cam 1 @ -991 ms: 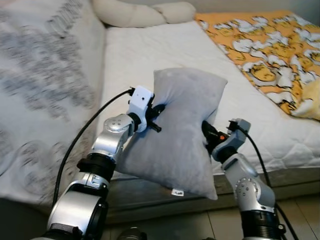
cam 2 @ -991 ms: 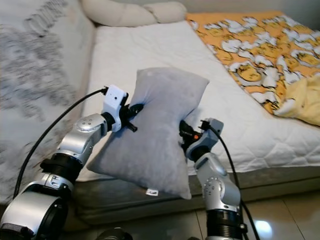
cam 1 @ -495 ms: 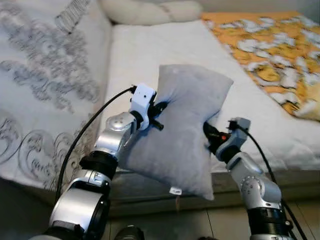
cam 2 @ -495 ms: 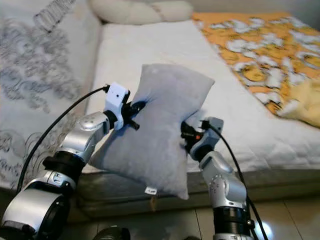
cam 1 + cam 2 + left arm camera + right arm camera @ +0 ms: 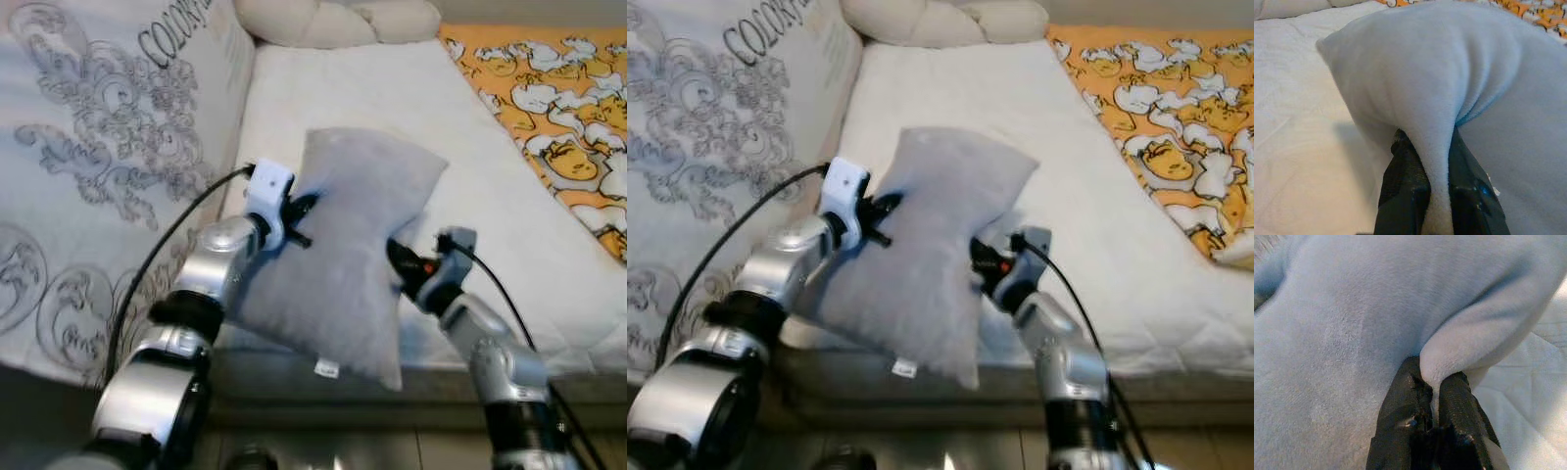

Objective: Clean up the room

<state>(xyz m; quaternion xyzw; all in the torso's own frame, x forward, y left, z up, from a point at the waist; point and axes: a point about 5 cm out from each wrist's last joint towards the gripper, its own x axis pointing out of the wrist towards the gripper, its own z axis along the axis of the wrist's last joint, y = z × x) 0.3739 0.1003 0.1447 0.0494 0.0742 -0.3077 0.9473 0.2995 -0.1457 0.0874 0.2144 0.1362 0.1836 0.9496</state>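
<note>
I've got the pillow [image 5: 343,255] pinched from both sides — left gripper [image 5: 297,209] and right gripper [image 5: 397,262] clamped on fabric — lifted over the bed [image 5: 392,108], not yet placed

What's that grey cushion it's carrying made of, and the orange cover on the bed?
The grey cushion looks like soft plush or fleece: matte, fuzzy nap, folds bunching in both grippers. The orange cover seems a thin printed woven fabric, probably cotton, lying flat with cartoon patterning.
</note>
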